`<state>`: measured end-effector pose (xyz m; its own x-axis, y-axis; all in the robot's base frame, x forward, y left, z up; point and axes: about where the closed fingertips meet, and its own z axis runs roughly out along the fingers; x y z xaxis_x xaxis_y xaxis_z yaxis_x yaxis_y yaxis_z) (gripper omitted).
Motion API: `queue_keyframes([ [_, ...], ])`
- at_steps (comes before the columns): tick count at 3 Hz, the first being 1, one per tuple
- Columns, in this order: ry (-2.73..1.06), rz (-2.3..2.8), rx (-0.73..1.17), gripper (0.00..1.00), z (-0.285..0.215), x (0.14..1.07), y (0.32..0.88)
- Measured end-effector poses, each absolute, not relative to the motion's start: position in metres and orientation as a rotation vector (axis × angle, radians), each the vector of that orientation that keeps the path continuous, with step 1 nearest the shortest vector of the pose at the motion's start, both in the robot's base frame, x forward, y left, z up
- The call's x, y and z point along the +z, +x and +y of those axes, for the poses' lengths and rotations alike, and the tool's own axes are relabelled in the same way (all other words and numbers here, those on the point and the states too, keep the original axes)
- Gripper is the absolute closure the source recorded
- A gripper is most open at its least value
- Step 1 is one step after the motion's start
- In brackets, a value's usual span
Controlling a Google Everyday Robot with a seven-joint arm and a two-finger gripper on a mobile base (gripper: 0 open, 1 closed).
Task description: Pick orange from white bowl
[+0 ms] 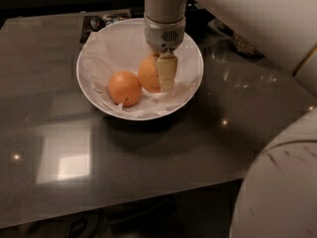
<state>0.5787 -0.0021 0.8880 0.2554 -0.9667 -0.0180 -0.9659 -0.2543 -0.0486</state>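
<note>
The white bowl [94,48], lined with crinkled white paper, stands at the back middle of the dark glossy table. The orange [147,73], paler and somewhat oval, is in the bowl's right half. My gripper [159,76] comes down from above and is shut on it. One cream finger [167,72] lies against the orange's right side; the other finger is hidden behind the fruit. The orange seems to sit slightly above the paper. A rounder, deeper-orange fruit [125,88] lies in the bowl just to its left, apart from the gripper.
My white arm crosses the top right, and its bulky body [277,182] fills the bottom right corner. Small dark objects [101,21] lie behind the bowl and another [242,44] to its right. The table's front edge [124,207] runs along the bottom.
</note>
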Motion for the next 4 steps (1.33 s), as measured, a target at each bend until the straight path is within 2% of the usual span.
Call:
queue_keyframes([
  [2, -2.429, 1.775, -0.086, 1.0, 0.003, 0.926, 0.544],
  [4, -2.41, 1.644, -0.165, 1.0, 0.009, 0.957, 0.475],
])
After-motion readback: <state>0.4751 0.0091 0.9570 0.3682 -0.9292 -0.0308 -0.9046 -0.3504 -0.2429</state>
